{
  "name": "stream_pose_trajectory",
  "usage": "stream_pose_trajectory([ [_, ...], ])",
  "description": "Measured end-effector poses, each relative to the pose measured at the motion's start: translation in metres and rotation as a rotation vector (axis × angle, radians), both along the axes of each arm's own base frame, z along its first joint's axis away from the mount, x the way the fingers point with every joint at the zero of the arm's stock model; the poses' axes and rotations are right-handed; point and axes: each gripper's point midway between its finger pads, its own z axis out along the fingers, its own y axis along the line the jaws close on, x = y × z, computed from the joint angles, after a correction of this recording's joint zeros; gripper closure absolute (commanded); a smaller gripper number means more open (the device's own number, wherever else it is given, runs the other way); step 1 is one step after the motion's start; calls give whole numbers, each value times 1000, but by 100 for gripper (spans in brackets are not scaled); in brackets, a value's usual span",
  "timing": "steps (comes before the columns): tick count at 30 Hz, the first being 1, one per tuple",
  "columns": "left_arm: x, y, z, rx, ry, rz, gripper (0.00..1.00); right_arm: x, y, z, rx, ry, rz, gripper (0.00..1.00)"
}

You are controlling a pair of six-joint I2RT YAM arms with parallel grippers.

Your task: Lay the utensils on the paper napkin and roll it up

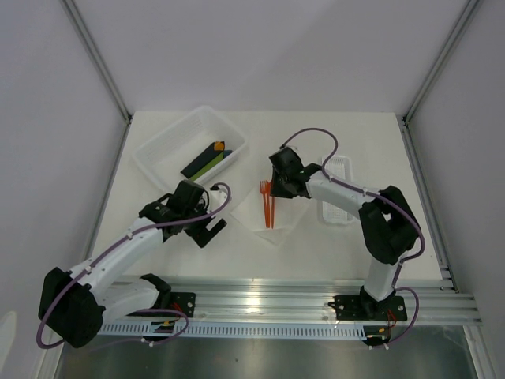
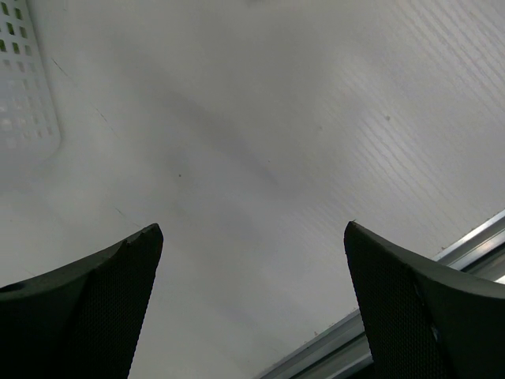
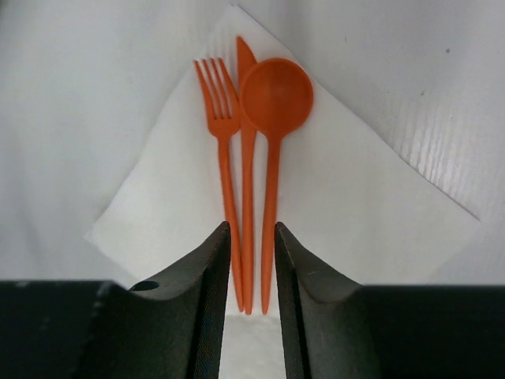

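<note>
Orange plastic on white paper is what my right wrist camera shows: the utensils [image 3: 248, 158], which are a fork [image 3: 215, 87], a knife [image 3: 246, 59] and a spoon [image 3: 276, 95], lie side by side and touching on the napkin [image 3: 355, 181]. The napkin sits as a diamond, and their long axis runs along its diagonal, heads towards one corner and handles towards the opposite one.

My right gripper [image 3: 252, 227] stands over the utensils. Its fingers are drawn in close but hover above the utensils, so I judge it not closed on the bundle. From above, the napkin [image 1: 278, 225] lies in the middle of the table [image 1: 371, 134] and the utensils run near to far across it.

My left gripper [image 2: 254, 229] is spread wide with nothing between its fingers, hanging over bare table. Only a corner of the bin [image 2: 24, 95] shows at the edge of its view. From above it sits to the left of the napkin, near but apart.

The placing looks done, so I take the rolling to be next. It turns on that long axis: the paper must be rolled across it, from a side corner over the handles. My right jaws have nothing to let go of first. The left side corner lies closer to my left arm, the right one to my right.
</note>
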Motion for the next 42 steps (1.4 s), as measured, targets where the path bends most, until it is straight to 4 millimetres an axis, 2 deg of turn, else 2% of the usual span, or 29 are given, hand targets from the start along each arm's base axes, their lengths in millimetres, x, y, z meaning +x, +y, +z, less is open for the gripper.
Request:
stream_pose_trajectory([
  [3, 12, -4, 9, 10, -20, -4, 0, -4, -2, 35, 44, -67, 14, 78],
  [4, 16, -6, 13, 6, -26, -6, 1, -9, -4, 46, 65, -90, 21, 85],
  [7, 31, -17, 23, -9, -35, -12, 3, -38, -16, 56, 112, -112, 52, 100],
  [9, 41, -26, 27, -26, -36, -17, 7, -59, -26, 44, 117, -82, 62, 100],
  [15, 74, -57, 27, -34, -25, -39, 15, -125, -45, -22, 59, 98, 103, 100],
  [17, 81, -69, 21, -29, -17, -58, 17, -142, -48, -31, 55, 128, 115, 100],
  [19, 86, -80, 15, -23, -8, -75, 19, -152, -46, -31, 75, 135, 125, 100],
  [23, 92, -89, -3, 0, 22, -86, 19, -161, -39, -30, 122, 137, 140, 100],
  [29, 97, -91, -24, 26, 58, -85, 20, -172, -32, -43, 153, 162, 158, 100],
  [35, 98, -91, -35, 42, 71, -81, 20, -163, -18, -52, 184, 145, 165, 100],
  [42, 102, -91, -39, 49, 65, -76, 20, -146, -5, -50, 220, 105, 169, 100],
])
